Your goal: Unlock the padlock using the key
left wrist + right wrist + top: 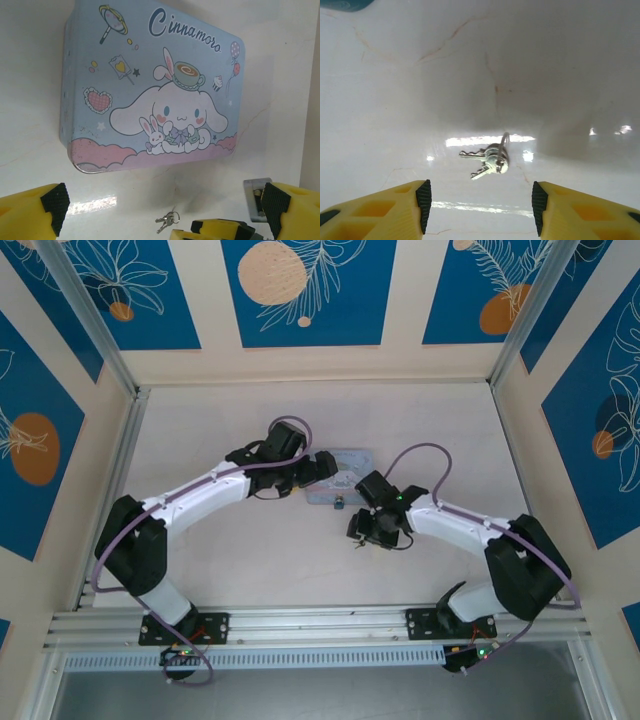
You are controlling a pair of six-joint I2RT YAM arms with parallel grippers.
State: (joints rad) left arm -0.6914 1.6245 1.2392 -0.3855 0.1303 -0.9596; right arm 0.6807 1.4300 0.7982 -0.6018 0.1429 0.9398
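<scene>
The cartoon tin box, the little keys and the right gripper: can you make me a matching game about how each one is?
Things:
1. light blue cartoon-printed tin box
2. small silvery keys on a ring
3. right gripper with yellow fingers

States:
A. open, holding nothing
B. flat on the white table, picture side up
C. loose on the table, ungripped

Pairs: 1-B, 2-C, 3-A

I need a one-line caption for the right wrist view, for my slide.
The open right gripper faces two small keys on a ring, lying on the white table.
</scene>
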